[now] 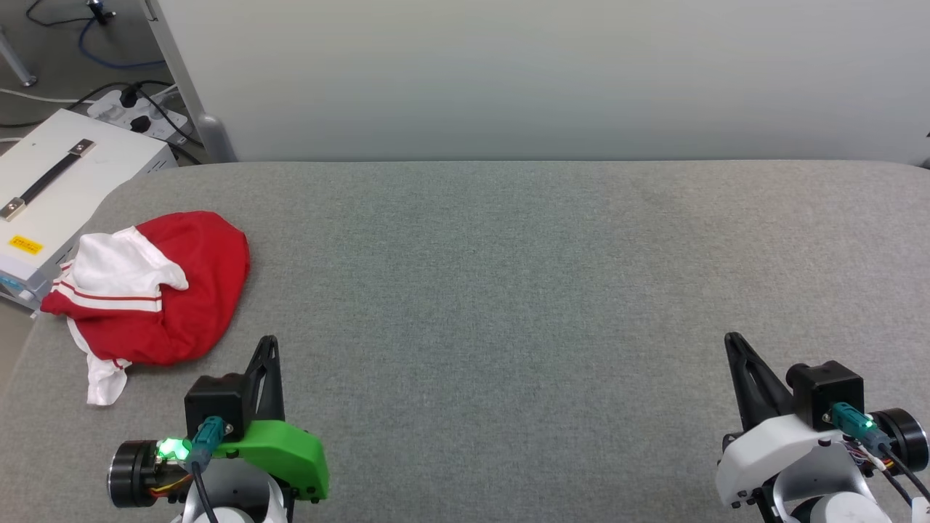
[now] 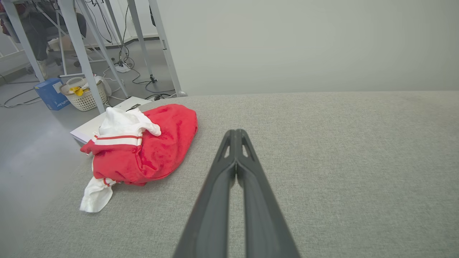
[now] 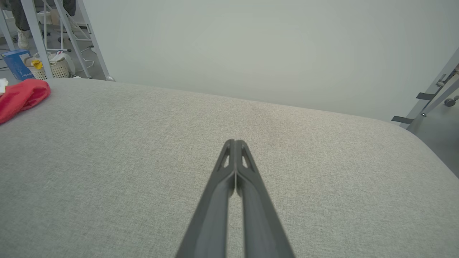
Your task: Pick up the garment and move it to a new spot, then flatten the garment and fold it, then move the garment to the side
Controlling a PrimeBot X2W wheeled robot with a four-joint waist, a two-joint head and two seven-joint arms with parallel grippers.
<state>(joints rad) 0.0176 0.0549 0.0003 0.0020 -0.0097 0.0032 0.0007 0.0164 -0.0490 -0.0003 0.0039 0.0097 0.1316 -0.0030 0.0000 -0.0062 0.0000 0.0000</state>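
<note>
I see my left gripper (image 2: 236,134) closed and empty at lower left; the crumpled red-and-white jersey (image 2: 143,147) lies centre-left on the grey padded table (image 2: 322,161).

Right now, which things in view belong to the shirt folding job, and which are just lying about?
Job: garment, crumpled near the grey table's left edge; left tool and right tool, both shut, holding nothing.
Lying about: white case with black handle, power strip, white basket, blue box, all off the table.
</note>
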